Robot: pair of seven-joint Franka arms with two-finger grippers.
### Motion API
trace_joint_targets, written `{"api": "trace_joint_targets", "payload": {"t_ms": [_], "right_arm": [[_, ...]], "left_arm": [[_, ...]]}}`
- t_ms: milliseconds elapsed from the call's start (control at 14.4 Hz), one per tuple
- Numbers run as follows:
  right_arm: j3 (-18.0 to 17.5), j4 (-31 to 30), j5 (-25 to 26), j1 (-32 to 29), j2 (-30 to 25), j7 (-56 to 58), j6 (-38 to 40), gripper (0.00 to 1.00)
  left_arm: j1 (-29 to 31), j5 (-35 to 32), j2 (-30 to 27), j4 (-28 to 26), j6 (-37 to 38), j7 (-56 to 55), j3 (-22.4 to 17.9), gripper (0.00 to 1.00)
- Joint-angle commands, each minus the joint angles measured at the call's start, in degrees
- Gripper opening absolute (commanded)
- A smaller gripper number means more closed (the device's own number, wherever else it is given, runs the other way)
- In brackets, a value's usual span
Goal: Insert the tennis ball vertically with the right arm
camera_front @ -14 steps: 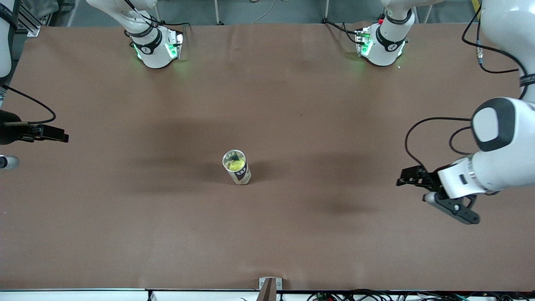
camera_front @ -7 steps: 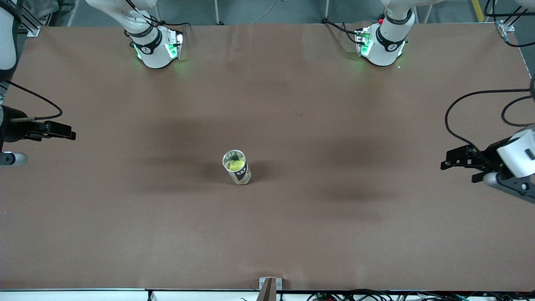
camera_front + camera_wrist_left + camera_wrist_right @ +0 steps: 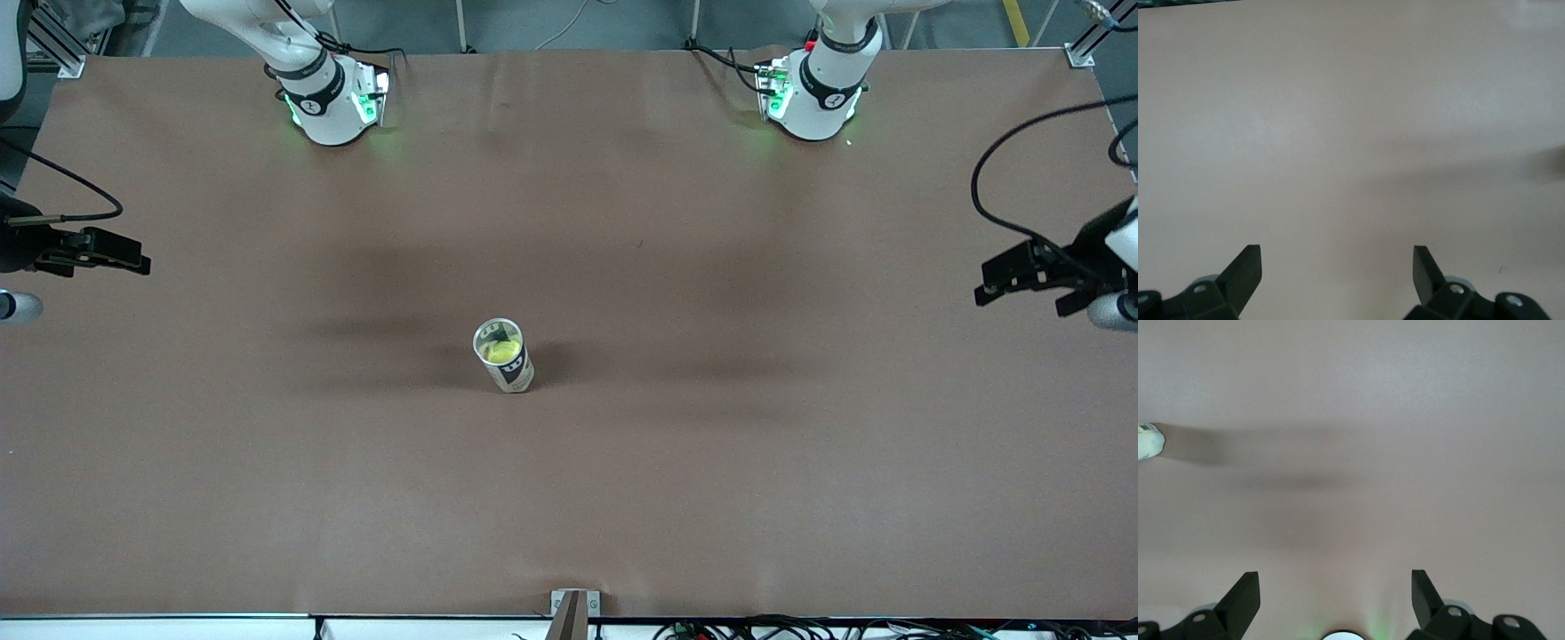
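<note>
A tennis ball can (image 3: 513,372) stands upright in the middle of the table, its open top toward the front camera. A yellow tennis ball (image 3: 503,352) sits inside it, just under the rim. My right gripper (image 3: 40,276) is up over the right arm's end of the table, well away from the can; in the right wrist view it (image 3: 1335,581) is open and empty. A sliver of the can (image 3: 1147,442) shows at that view's edge. My left gripper (image 3: 1076,289) is up over the left arm's end of the table; in the left wrist view it (image 3: 1337,257) is open and empty.
The brown table (image 3: 676,462) holds only the can. The bases of two other arms stand at the table's back edge. A small metal bracket (image 3: 573,604) sits at the table's front edge.
My left gripper has drawn away from the can toward the left arm's end of the table. My right gripper has shifted a little. The can and ball have not moved.
</note>
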State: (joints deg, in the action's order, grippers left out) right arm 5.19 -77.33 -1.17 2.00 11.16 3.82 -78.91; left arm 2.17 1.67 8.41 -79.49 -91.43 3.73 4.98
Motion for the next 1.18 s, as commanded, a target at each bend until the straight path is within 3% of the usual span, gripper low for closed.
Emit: {"api": "trace_joint_targets", "payload": {"t_ms": [0,278,348,487,765,1113], "right_arm": [[0.0,-7.0,0.6,-0.6,-5.5,-0.2,-2.9,1.00],[-2.6,-9.4,0.6,-2.8,-8.2,-0.2,-3.7,1.00],[-2.6,-9.4,0.6,-2.8,-8.6,-0.1,-3.5,1.00],[-2.9,-9.4,1.9,-2.8,-9.7,0.0,-3.2,1.00],[-3.3,-13.5,2.3,-2.8,-15.0,-0.1,-3.5,1.00],[-3.3,-13.8,2.4,-2.8,-17.1,0.3,-3.4,1.00]], "left_arm": [[-0.3,-1.9,-5.6,-4.4,-0.2,-0.6,-2.9,1.00],[-1.2,-1.1,-10.4,-7.9,0.1,-1.1,-6.0,1.00],[-3.7,-1.1,-11.7,-9.1,2.1,-1.1,-8.2,1.00],[-4.5,-1.2,-12.6,-9.3,4.9,-1.4,-8.6,1.00],[-3.0,-1.1,-14.6,-10.2,6.6,-2.8,-5.5,1.00],[-0.9,-1.2,-16.2,-12.8,6.4,-6.9,-1.2,1.00]]}}
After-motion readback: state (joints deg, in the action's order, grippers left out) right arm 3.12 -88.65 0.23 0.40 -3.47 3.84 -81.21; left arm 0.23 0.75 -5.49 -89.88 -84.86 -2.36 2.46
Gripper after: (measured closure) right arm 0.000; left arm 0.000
